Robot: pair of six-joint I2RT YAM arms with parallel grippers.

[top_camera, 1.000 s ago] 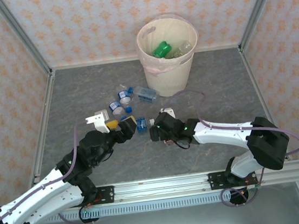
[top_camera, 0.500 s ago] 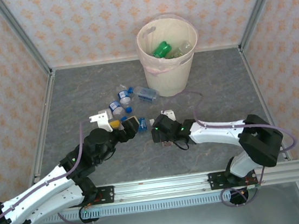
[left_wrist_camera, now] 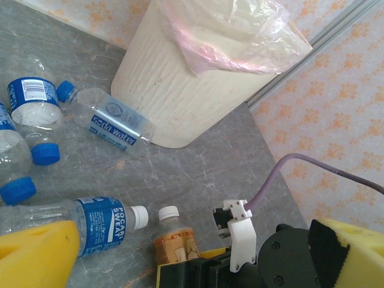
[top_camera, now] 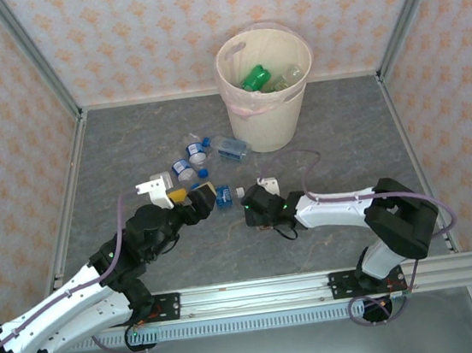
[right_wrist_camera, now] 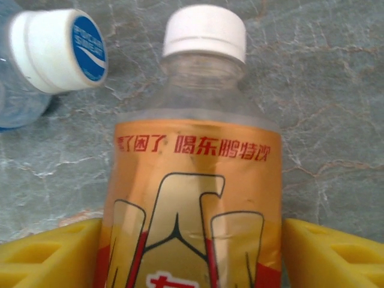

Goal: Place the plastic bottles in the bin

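Right gripper (right_wrist_camera: pixel 192 255) is closing on the orange-label bottle (right_wrist_camera: pixel 192 180), yellow pads on both sides. The bottle lies on the table, white cap, red Chinese text partly reading "喝东鹏特饮". Beside it lies the "POCARI SWEAT" bottle (left_wrist_camera: pixel 99 223), blue label. The "soda water" bottle (left_wrist_camera: pixel 111 123) lies against the bin (top_camera: pixel 267 117), which holds a green bottle (top_camera: pixel 256 77). Left gripper (top_camera: pixel 180 194) is wide apart, holding nothing. Versus a second ago, the right elbow has shifted left; the left gripper is unchanged.

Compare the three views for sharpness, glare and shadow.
Top external: even light, sharp, only faint shadow beside the bin. Left wrist: soda water bottle crisp, liner glinting, near yellow pads soft. Right wrist: orange-labelled bottle slightly soft, no harsh glare.
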